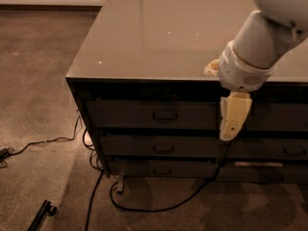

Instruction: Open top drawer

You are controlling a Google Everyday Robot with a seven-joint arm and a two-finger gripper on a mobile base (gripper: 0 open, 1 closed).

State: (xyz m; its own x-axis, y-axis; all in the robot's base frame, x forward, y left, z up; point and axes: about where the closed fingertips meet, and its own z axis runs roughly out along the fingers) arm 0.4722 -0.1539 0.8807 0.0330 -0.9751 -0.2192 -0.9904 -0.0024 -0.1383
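Observation:
The top drawer (144, 114) is a wide dark brown front just under the glossy cabinet top (159, 32). It sits flush with the cabinet and has a small rectangular loop handle (165, 114) at its centre. My gripper (234, 124) hangs downward from the white arm (262, 42). It is in front of the drawer's right end, well to the right of the handle and at about its height. It holds nothing that I can see.
Two slimmer drawers (163, 148) lie below the top one, and another column of dark drawers (284, 150) stands to the right. Black cables (144, 208) trail on the carpet at the cabinet's foot and to the left. A black bar (42, 213) lies at the bottom left.

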